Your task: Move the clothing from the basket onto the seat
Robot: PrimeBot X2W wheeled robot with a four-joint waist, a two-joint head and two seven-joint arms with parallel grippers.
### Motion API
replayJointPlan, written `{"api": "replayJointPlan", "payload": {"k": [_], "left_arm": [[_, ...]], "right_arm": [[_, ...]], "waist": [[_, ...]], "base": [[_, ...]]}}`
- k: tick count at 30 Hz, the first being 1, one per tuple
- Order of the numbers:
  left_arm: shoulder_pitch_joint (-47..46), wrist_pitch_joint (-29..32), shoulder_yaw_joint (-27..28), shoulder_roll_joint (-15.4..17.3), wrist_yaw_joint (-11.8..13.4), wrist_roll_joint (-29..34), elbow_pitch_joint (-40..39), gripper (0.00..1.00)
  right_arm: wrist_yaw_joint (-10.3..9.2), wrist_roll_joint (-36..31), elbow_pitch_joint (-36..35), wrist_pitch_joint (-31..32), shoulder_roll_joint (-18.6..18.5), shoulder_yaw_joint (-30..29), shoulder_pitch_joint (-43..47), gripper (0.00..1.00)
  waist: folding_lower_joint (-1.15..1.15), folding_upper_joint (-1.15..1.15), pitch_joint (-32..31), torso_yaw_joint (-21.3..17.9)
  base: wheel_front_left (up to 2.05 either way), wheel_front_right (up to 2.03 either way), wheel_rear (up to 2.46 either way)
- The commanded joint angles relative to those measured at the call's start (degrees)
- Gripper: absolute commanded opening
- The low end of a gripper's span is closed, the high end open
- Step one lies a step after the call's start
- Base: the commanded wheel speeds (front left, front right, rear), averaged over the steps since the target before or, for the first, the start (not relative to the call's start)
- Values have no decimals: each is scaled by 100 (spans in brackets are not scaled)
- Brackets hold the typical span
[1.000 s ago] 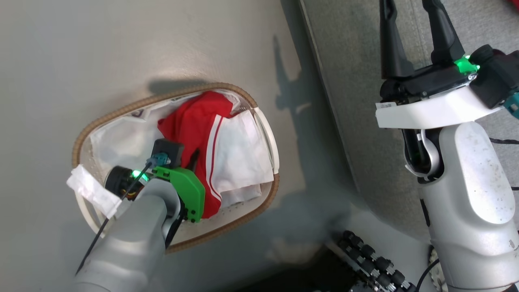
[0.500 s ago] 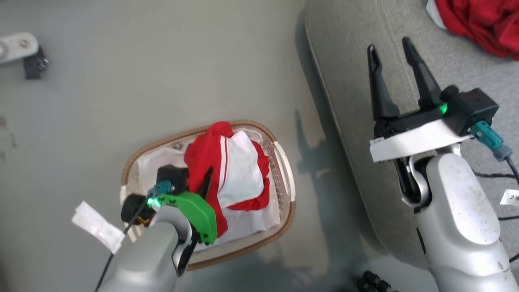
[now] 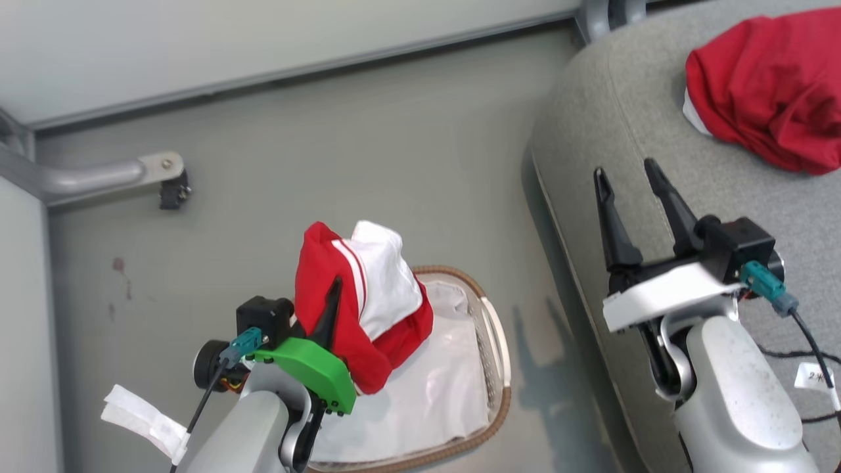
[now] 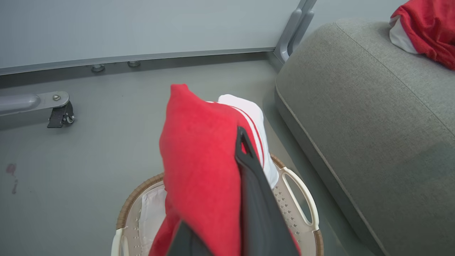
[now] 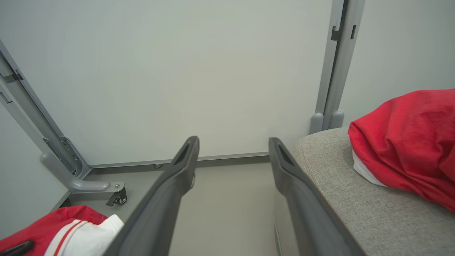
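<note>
My left gripper (image 3: 334, 289) is shut on a red garment with a white panel and thin white stripes (image 3: 368, 302), held up above the basket (image 3: 496, 368). In the left wrist view the same garment (image 4: 199, 170) drapes over my fingers (image 4: 249, 167), with the basket rim (image 4: 302, 199) below. Inside the basket lies the white liner sheet (image 3: 440, 387). My right gripper (image 3: 627, 174) stands open and empty over the edge of the grey seat (image 3: 591, 131). Another red garment (image 3: 769, 85) rests on the seat, also in the right wrist view (image 5: 408, 142).
A pale wall panel with a metal frame (image 3: 263, 72) runs along the back. A caster foot (image 3: 164, 180) juts onto the grey floor (image 3: 328, 164) at the left. A frame post (image 5: 334, 71) stands beside the seat corner. Black cables (image 3: 808, 355) trail near my right arm.
My left gripper has lifted the red and white garment up out of the basket, leaving the white liner behind. The head camera has tilted up, bringing the wall and seat garment into view.
</note>
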Motion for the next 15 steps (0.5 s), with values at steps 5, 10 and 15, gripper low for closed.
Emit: {"api": "replayJointPlan", "payload": {"k": [5,10,15], "left_arm": [[175,-6,344,-74,-40,347,-636,0],[112,-5,570,-124,-76,580,-1177,0],[-21,-5,698,-175,-102,685,-1585,0]], "right_arm": [[-6,-2,111,-27,-25,12,367,100],[-6,24,190,-27,-24,57,549,100],[-6,51,256,-27,-25,142,677,100]], "waist": [[0,0,-802,385],[0,0,-1029,409],[0,0,-1172,402]], "base": [[0,0,0],[0,0,0],[0,0,0]]}}
